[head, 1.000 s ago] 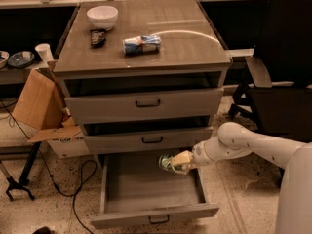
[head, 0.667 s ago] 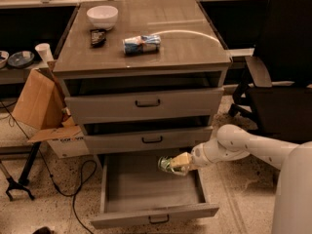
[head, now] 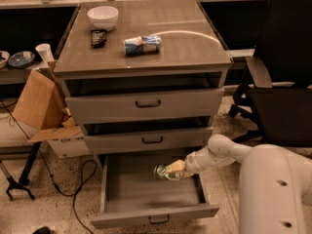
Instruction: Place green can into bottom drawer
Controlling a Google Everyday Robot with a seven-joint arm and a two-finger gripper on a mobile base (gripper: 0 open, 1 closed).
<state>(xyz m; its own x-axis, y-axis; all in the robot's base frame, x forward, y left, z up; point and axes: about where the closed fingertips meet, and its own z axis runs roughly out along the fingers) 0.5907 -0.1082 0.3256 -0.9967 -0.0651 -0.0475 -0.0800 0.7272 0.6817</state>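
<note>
The bottom drawer (head: 146, 218) of the grey cabinet is pulled open, its floor bare. My gripper (head: 171, 171) reaches in from the right over the drawer's right half and is shut on the green can (head: 164, 172). The can lies sideways in the fingers, silver end pointing left, a little above the drawer floor. The white arm (head: 219, 152) runs back to the lower right.
On the cabinet top lie a blue and white can (head: 142, 44), a white bowl (head: 103, 17) and a small dark object (head: 98, 36). A cardboard box (head: 41, 106) stands left of the cabinet, with cables on the floor. A black chair (head: 280, 77) stands at the right.
The arm and can have shifted slightly left over the open drawer; the can stays held.
</note>
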